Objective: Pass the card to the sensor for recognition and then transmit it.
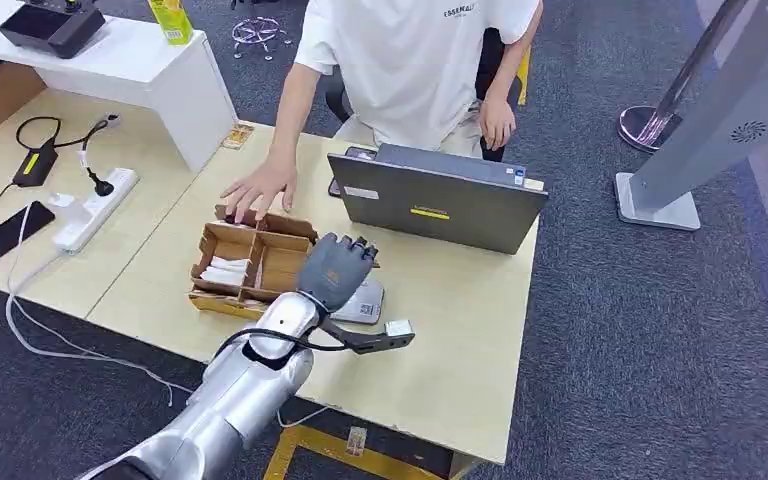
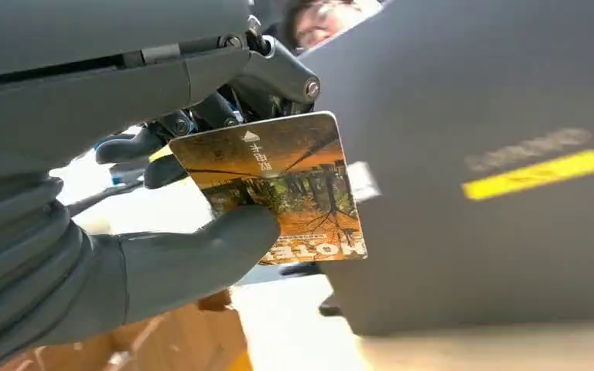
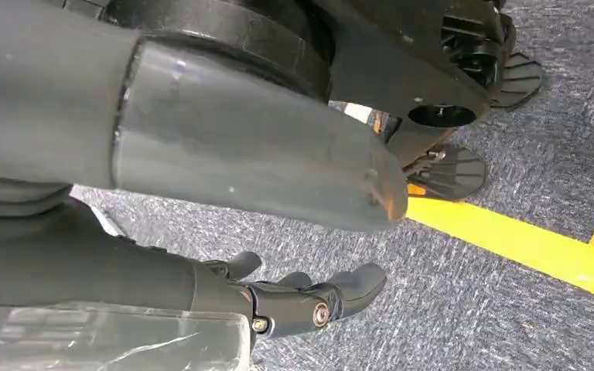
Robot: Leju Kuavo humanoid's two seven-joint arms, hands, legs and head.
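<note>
My left hand (image 1: 335,268) hovers over the desk, just above a small grey-white sensor (image 1: 367,304) with a code label on it. In the left wrist view, that hand (image 2: 124,255) pinches a hotel card (image 2: 278,189) printed with orange autumn trees between thumb and fingers. The card faces the dark laptop lid (image 2: 495,178). In the head view my hand hides the card. My right hand (image 3: 309,297) hangs beside my body over the grey carpet, its fingers loosely apart and holding nothing.
A divided cardboard box (image 1: 250,262) lies left of my left hand, and a person's hand (image 1: 260,186) rests by its far edge. The grey laptop (image 1: 438,200) stands behind the sensor. A power strip (image 1: 95,208) and phone (image 1: 10,232) lie on the left desk.
</note>
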